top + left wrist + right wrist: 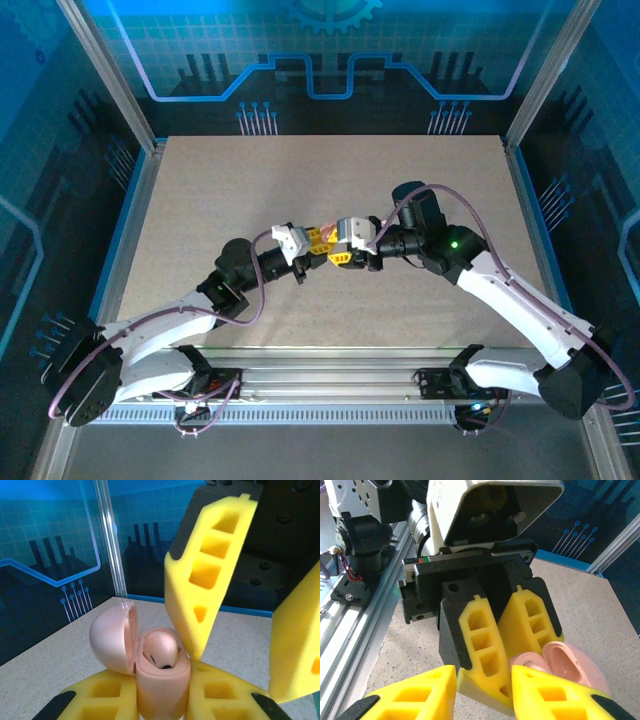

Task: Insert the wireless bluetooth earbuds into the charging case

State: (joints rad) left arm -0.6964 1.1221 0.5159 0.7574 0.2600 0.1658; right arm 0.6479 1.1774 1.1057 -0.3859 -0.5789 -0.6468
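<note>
the tan table is bounded by metal posts at the upper left and upper right of the overhead frame, by a blue printed wall along the top, and by a ribbed rail along the bottom, where the arm bases are bolted. broad tabletop is seen on every side of the two grippers, which are met nose to nose at the centre of that frame, well apart from every edge.

the left gripper is clamped on the pale pink charging case at the bottom centre of the left wrist frame. the lid is swung open to the left. one pale pink earbud is seated in the case mouth, with a dark spot on its lower face.

the right gripper is held with its jaws apart, and a yellow finger of the left gripper is seen through the gap. in the left wrist frame its fingers are hung from the upper right. one tip is just beside the earbud and the case rim; whether it touches cannot be told. the other is set off at the right edge. the case mouth is thus hemmed by that finger on the right and by the lid on the left. a shiny post is seen behind the lid.
</note>
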